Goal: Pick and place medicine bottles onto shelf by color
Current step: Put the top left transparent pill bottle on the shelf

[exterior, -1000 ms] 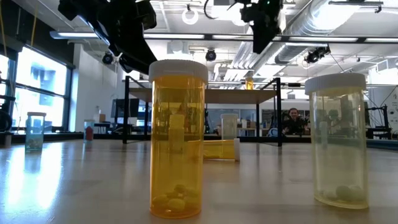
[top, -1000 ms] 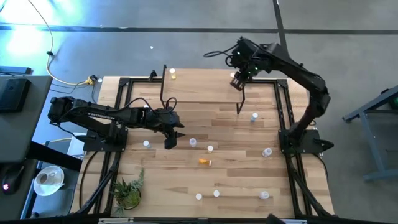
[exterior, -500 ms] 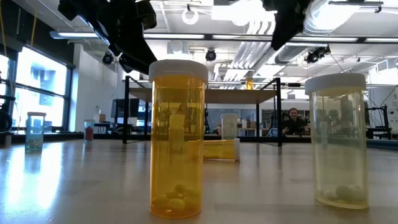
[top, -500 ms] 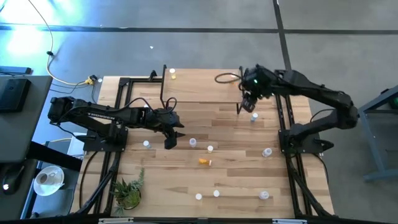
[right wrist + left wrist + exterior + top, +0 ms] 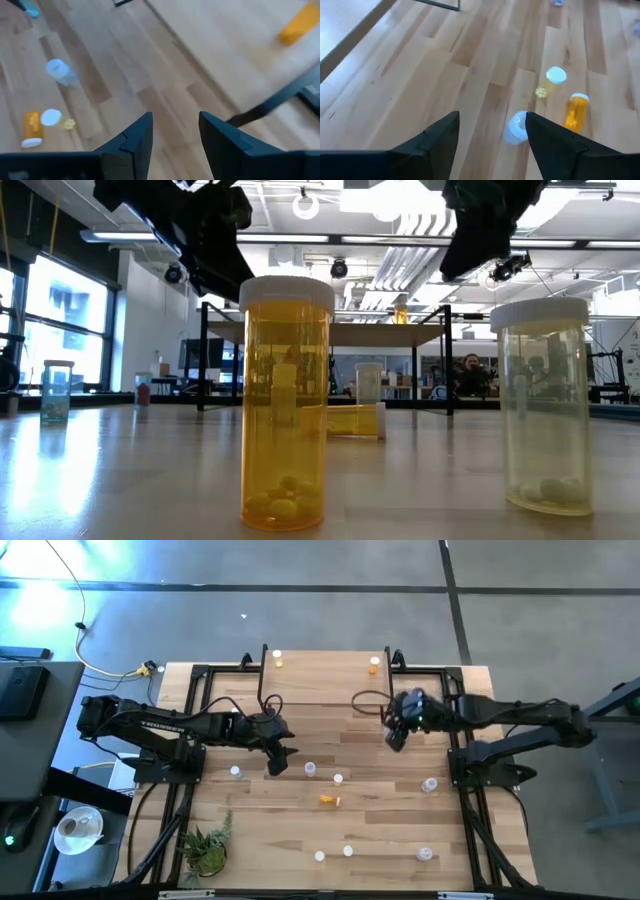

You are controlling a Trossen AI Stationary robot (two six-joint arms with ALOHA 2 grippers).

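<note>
Dark fingers of the left end effector (image 5: 277, 762) stand apart with nothing between them; the left wrist view shows bare wood in the gap and a pale bluish bottle (image 5: 515, 128) standing just beyond the fingertips. This end effector hangs above the tabletop (image 5: 300, 830) a little left of the middle, near the front edge of the shelf (image 5: 325, 678). Past the bluish bottle that view shows a yellowish bottle (image 5: 551, 81) upright and an orange bottle (image 5: 576, 110) lying on its side.

The right end effector (image 5: 395, 737) is also released and empty, its two fingers parted over bare planks in its wrist view. In the high view it sits just in front of the shelf's right front leg, over the tabletop.

The shelf stands at the far side of the tabletop, a light wood board on thin black legs. Two bottles rest on it: one at the far left corner (image 5: 277, 660) and an orange one at the far right corner (image 5: 374, 665).

The other bottles are scattered over the tabletop, among them one left of the left end effector (image 5: 235, 772), three in the middle, one far right (image 5: 429, 783), and three near the front edge (image 5: 347, 851). In the low view an orange bottle (image 5: 286, 403) with pills at its bottom stands closest, with a clear yellowish one (image 5: 544, 405) to its right.

A potted plant (image 5: 206, 850) sits at the front left corner.
</note>
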